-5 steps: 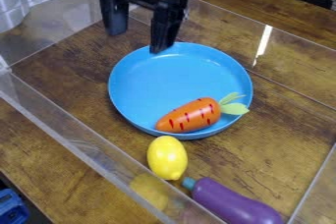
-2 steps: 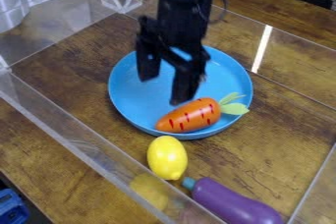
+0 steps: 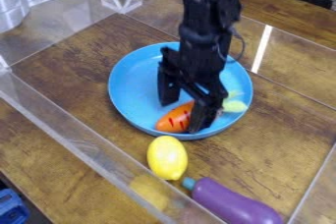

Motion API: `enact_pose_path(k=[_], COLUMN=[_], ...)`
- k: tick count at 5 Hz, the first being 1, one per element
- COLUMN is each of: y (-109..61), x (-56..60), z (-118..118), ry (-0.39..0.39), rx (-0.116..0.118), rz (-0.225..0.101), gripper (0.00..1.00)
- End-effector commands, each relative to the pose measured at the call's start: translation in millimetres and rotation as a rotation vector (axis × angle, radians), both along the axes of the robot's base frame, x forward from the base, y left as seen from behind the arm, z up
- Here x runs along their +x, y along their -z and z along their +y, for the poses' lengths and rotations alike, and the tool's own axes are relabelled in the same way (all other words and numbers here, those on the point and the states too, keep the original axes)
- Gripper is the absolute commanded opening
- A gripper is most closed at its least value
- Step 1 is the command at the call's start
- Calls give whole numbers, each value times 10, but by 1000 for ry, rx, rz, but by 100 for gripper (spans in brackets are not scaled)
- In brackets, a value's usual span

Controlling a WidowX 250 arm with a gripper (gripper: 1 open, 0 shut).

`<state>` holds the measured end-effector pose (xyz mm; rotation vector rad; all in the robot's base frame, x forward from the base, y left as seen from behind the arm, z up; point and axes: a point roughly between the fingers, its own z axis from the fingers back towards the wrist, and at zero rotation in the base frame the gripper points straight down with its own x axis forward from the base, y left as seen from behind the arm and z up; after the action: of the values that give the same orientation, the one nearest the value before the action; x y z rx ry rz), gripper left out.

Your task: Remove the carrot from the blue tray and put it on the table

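Note:
The orange carrot (image 3: 174, 121) lies in the front right part of the blue tray (image 3: 128, 83), its light green top (image 3: 234, 104) pointing toward the right rim. My gripper (image 3: 186, 111) has come down from above and stands open, one black finger on each side of the carrot's middle. The arm hides much of the carrot's body. I cannot tell whether the fingers touch it. The tray rests on the dark wood-grain table (image 3: 73, 66).
A yellow lemon (image 3: 167, 156) lies on the table just in front of the tray. A purple eggplant (image 3: 237, 204) lies further front right. Clear plastic walls (image 3: 66, 144) fence the tabletop on all sides.
My gripper has moved from behind the tray forward and down to the carrot, staying open. The carrot, lemon and eggplant have not moved.

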<state>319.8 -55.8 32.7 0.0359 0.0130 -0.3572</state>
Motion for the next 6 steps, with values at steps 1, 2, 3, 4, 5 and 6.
enact_pose_path(k=[1, 2, 3, 4, 5, 6], y=[-125, -101, -225, -362, -392, -318], x=[124, 167, 224, 309, 399, 455], z=[-108, -129, -126, -112, -122, -112], ry=[26, 38, 22, -16, -60, -102], rx=[-12, -14, -11, -13, -21, -25], rz=[-81, -89, -111, -130, -137, -152], gripper=[100, 0, 0, 0, 0, 0])
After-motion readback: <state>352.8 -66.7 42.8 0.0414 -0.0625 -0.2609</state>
